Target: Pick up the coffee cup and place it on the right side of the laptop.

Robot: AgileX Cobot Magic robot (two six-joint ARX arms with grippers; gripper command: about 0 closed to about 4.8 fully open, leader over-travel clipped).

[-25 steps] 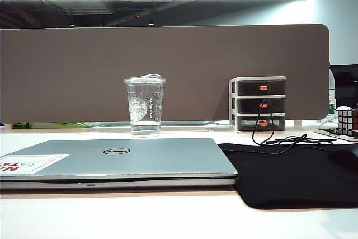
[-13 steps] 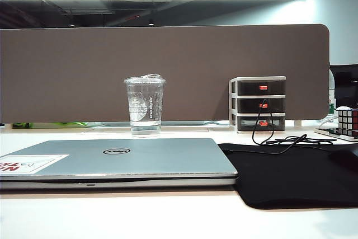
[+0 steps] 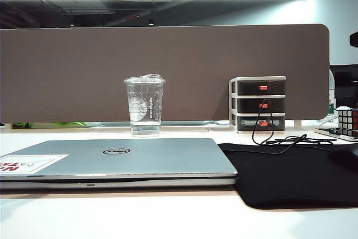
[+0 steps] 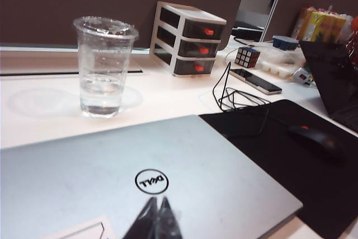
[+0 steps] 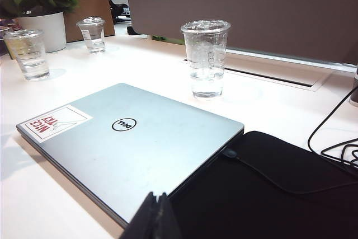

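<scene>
White desk (image 3: pixel 168 216) backed by a brown partition (image 3: pixel 168 65): the coffee cup (image 3: pixel 145 106) stands upright behind the closed laptop (image 3: pixel 117 163), apart from it. Left gripper (image 4: pixel 156 222) and right gripper (image 5: pixel 155 219) both hover in front of the laptop's near edge, fingers pressed together, holding nothing.

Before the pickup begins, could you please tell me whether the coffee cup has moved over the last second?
No. The coffee cup stands unmoved behind the laptop, left of the drawer unit.

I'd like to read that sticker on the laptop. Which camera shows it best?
The right wrist view: the whole sticker shows on the laptop. The exterior view shows it flattened; the left wrist view catches only its edge.
</scene>
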